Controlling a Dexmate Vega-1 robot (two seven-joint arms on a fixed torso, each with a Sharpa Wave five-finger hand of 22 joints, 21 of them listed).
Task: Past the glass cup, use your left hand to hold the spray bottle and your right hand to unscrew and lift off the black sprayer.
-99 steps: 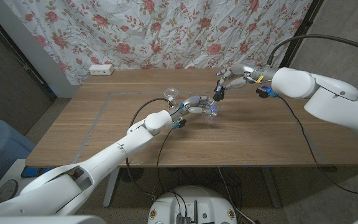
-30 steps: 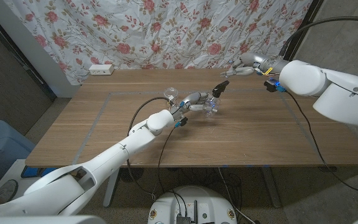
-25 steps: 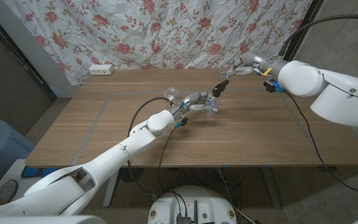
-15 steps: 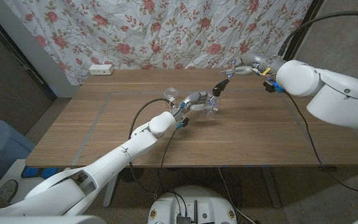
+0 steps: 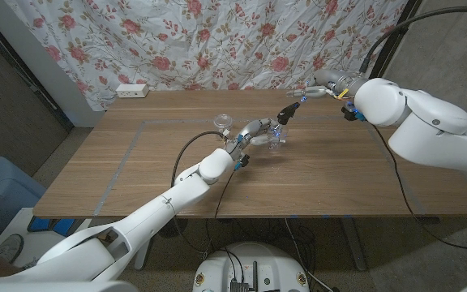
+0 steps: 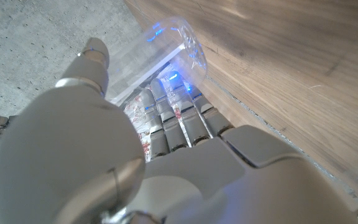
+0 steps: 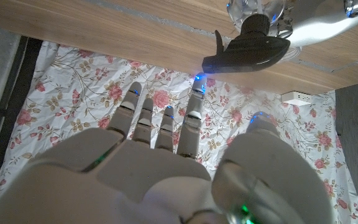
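My left hand [image 5: 248,133] grips the clear spray bottle [image 5: 272,139] near the middle of the table, just past the small glass cup [image 5: 224,123]. The black sprayer [image 5: 287,112] sits on the bottle's top, its trigger pointing toward the back right. My right hand [image 5: 318,89] hovers a little beyond the sprayer with fingers spread, holding nothing. The left wrist view shows my left hand [image 6: 166,155] with fingers wrapped around the clear bottle [image 6: 157,50]. From the right wrist, the open right hand [image 7: 160,168] faces the black sprayer [image 7: 247,57], apart from it.
A wooden table [image 5: 339,178] carries taped lines on its left half. A white power strip [image 5: 133,91] lies at its back left edge. A floral curtain [image 5: 217,40] hangs close behind the table.
My right hand has risen a little away from the sprayer. The left hand still holds the bottle, now tilted slightly more upright.
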